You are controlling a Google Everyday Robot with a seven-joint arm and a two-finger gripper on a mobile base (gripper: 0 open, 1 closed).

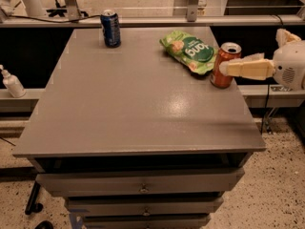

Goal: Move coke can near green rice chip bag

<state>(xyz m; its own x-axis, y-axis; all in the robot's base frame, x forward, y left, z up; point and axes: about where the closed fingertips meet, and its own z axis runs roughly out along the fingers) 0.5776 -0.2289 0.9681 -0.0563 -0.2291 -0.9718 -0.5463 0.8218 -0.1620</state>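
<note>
Grey cabinet tabletop (133,104) above speckled floor (281,185) bears the green rice chip bag (189,51), coke can (220,80) at its four o'clock, the gripper (230,65) open beside it at three o'clock

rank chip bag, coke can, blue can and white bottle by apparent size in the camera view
1. green rice chip bag
2. coke can, at the end effector, table's right edge
3. blue can, slightly smaller but farther: unsure
4. white bottle

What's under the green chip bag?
The green rice chip bag lies flat on the grey table, so the tabletop beneath it is covered; nothing pokes out. The coke can stands close beside it, with the gripper reaching across the can's front.
</note>
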